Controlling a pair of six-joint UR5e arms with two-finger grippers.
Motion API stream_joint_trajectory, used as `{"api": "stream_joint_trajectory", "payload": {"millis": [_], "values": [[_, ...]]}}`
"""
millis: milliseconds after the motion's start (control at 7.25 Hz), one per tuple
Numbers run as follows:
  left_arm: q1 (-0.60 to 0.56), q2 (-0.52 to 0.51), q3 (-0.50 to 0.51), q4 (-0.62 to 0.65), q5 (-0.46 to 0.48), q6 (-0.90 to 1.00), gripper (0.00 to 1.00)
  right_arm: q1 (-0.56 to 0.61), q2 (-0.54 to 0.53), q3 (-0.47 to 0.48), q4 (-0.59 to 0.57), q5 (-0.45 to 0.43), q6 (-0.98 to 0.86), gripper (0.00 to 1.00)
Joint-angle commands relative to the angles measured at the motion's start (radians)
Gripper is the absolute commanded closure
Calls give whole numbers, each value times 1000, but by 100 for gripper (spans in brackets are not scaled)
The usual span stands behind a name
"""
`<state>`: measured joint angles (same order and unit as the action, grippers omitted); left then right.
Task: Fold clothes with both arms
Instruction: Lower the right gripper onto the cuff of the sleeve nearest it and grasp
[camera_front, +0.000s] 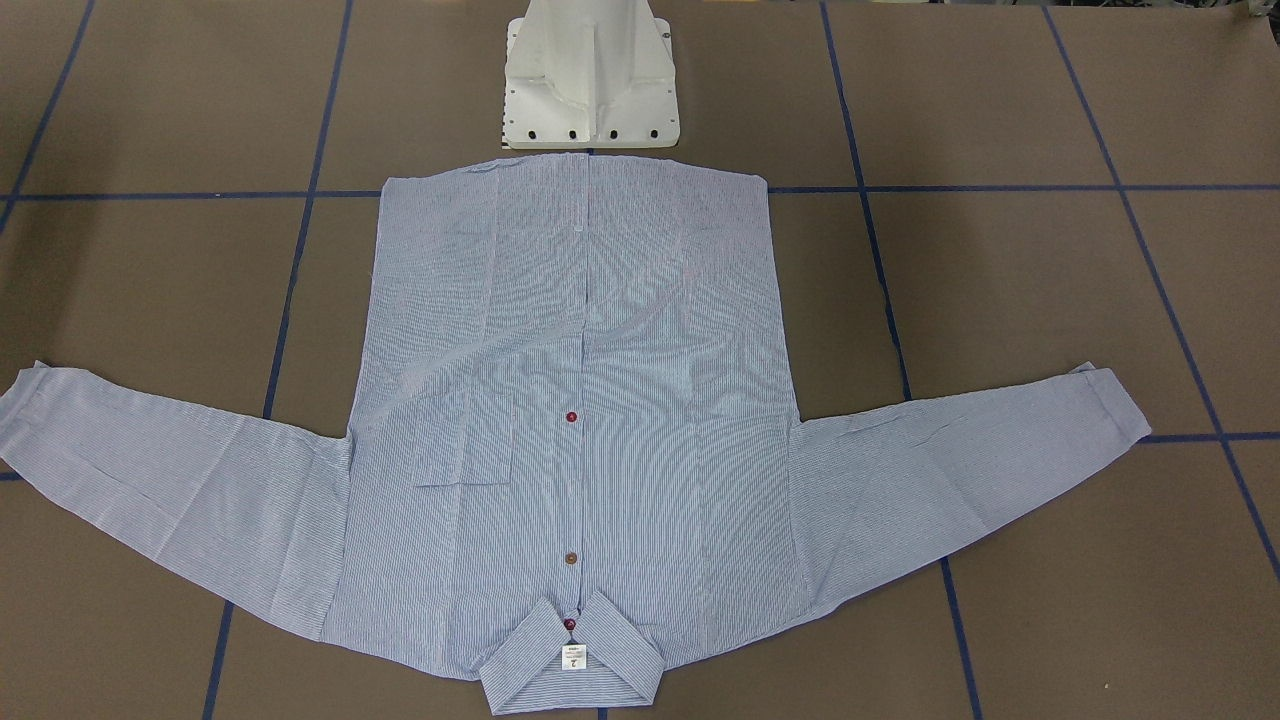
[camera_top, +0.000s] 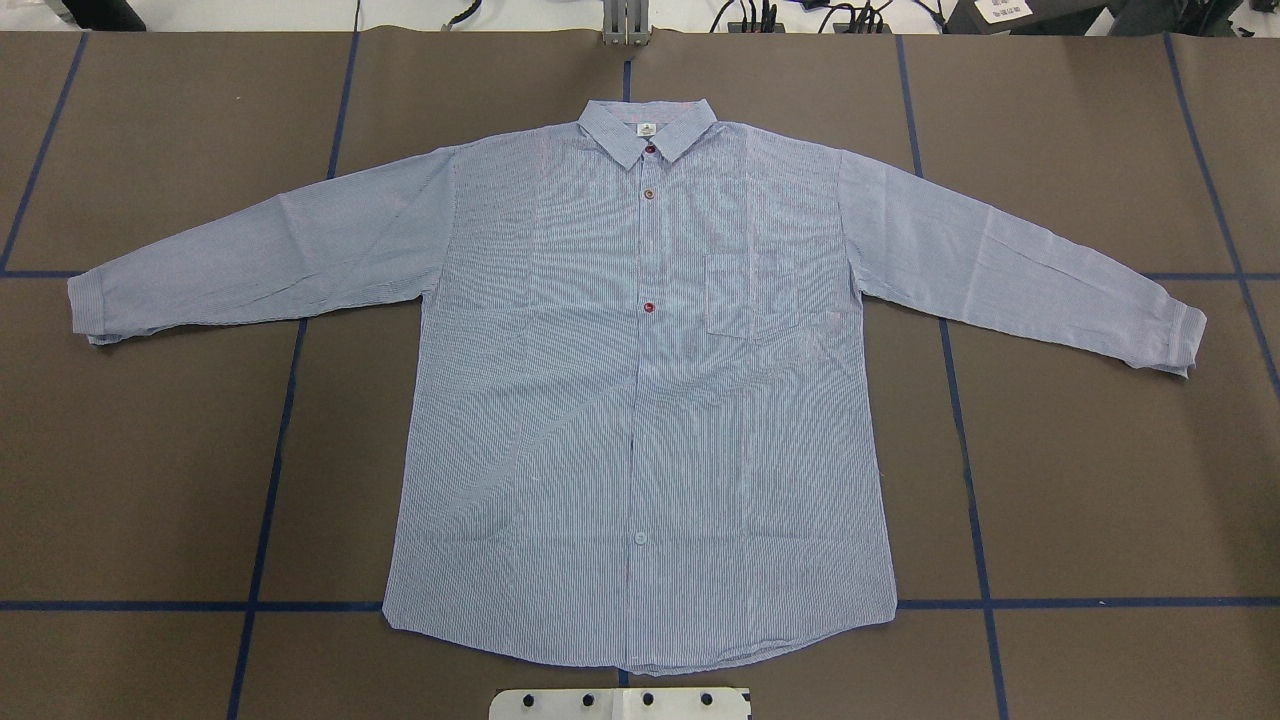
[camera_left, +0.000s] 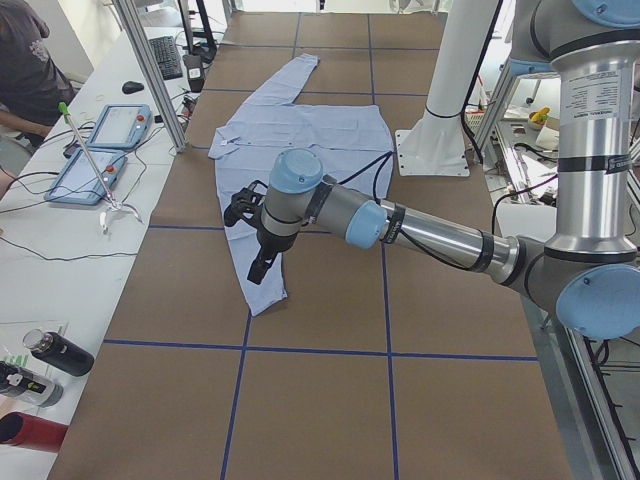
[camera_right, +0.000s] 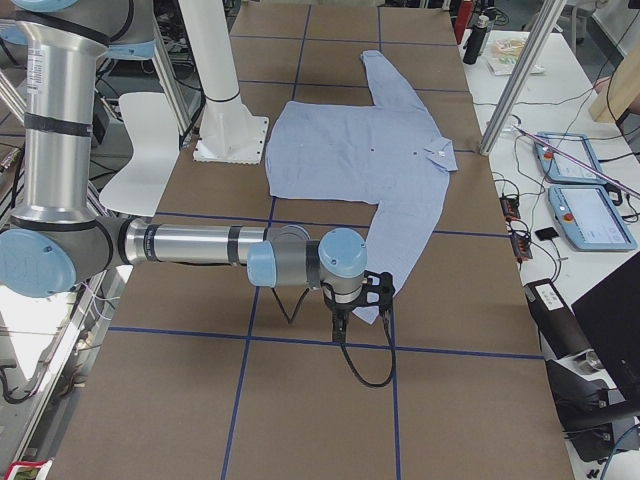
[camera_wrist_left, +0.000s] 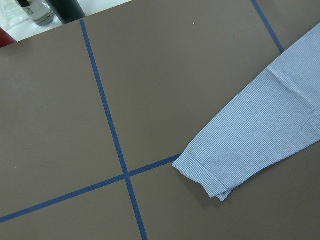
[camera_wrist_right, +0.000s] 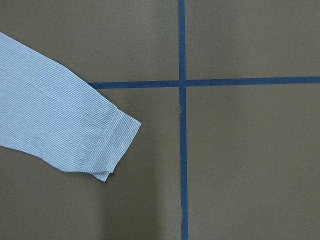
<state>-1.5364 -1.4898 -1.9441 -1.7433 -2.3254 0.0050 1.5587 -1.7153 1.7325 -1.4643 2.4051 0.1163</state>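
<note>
The light blue striped shirt (camera_top: 640, 400) lies flat and face up on the brown table, buttoned, both sleeves spread out, collar (camera_front: 572, 660) away from the robot base. My left gripper (camera_left: 260, 268) hangs over the end of the near sleeve in the exterior left view; the left wrist view shows that cuff (camera_wrist_left: 207, 175) below. My right gripper (camera_right: 340, 322) hangs beside the other cuff (camera_right: 372, 312), which also shows in the right wrist view (camera_wrist_right: 112, 145). No fingers show in the wrist views, but both grippers are open.
The white pedestal (camera_front: 590, 80) stands at the shirt's hem. Blue tape lines (camera_top: 270, 470) grid the table. A side bench holds tablets (camera_left: 105, 130) and bottles (camera_left: 50, 355). Metal posts (camera_right: 510, 80) stand at the table's far edge.
</note>
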Motion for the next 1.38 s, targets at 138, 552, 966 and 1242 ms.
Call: {"api": "stream_joint_trajectory", "payload": {"millis": [138, 552, 966, 1242], "values": [[2, 2, -38, -8, -35, 0, 1, -108, -4, 15, 53, 46, 209, 0], [2, 5, -29, -21, -38, -2, 1, -322, -4, -11, 399, -87, 761, 2], [2, 3, -36, -24, -35, -3, 1, -355, 11, -105, 475, -89, 896, 13], [2, -6, -36, -25, -28, -3, 1, -364, 63, -218, 576, -87, 979, 12]]}}
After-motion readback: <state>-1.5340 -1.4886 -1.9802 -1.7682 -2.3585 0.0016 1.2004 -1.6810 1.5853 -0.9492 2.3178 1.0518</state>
